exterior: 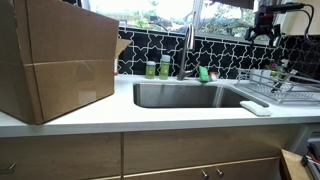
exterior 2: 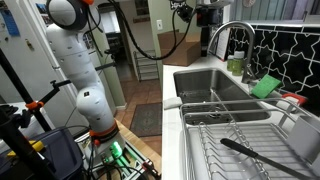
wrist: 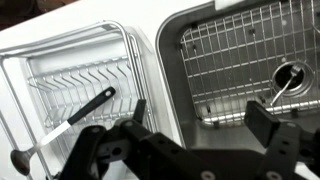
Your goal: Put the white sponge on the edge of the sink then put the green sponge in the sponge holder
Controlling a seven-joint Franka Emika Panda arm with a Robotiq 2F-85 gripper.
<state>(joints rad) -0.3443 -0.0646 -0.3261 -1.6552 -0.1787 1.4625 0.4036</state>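
The green sponge point(exterior: 203, 73) leans at the sink's back edge beside the faucet; it also shows in an exterior view point(exterior 2: 264, 86). The white sponge point(exterior: 255, 108) lies flat on the counter at the sink's front right corner, and shows small at the sink edge in an exterior view point(exterior 2: 172, 101). My gripper point(exterior: 262, 30) hangs high above the dish rack side, open and empty, in both exterior views point(exterior 2: 205, 12). In the wrist view its fingers point(wrist: 203, 120) are spread over the sink's edge. Part of the white sponge shows there. I cannot make out a sponge holder.
The steel sink point(exterior: 150, 98) has a wire grid on its floor point(wrist: 240, 50). A wire dish rack point(exterior: 285, 85) with a black-handled ladle point(wrist: 85, 108) stands beside it. A big cardboard box point(exterior: 55, 55) fills the counter's other end. Two green bottles point(exterior: 157, 68) stand by the faucet point(exterior: 186, 50).
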